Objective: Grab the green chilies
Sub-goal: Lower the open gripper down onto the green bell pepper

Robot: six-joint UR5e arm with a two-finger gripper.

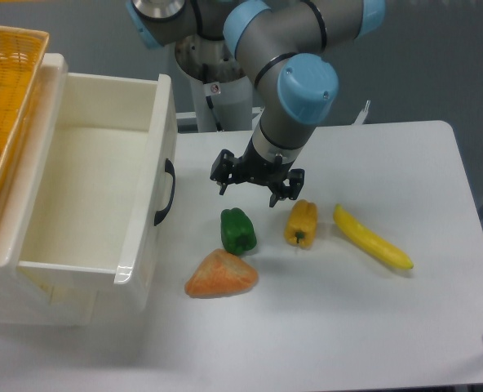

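Observation:
The green chilies (237,231) are a small glossy dark-green pepper-shaped toy lying on the white table (372,327), just left of centre. My gripper (248,194) hangs a little above and behind it, slightly to its right, fingers pointing down. The jaws stand wide apart and hold nothing. One fingertip (223,189) is up-left of the green piece, the other nearer the yellow-orange pepper.
A yellow-orange pepper (301,224) lies right of the green piece. A long yellow banana-like piece (372,238) lies further right. An orange wedge-shaped toy (220,275) lies in front. An open white drawer box (86,204) with a black handle stands left; a yellow basket (5,98) sits at far left.

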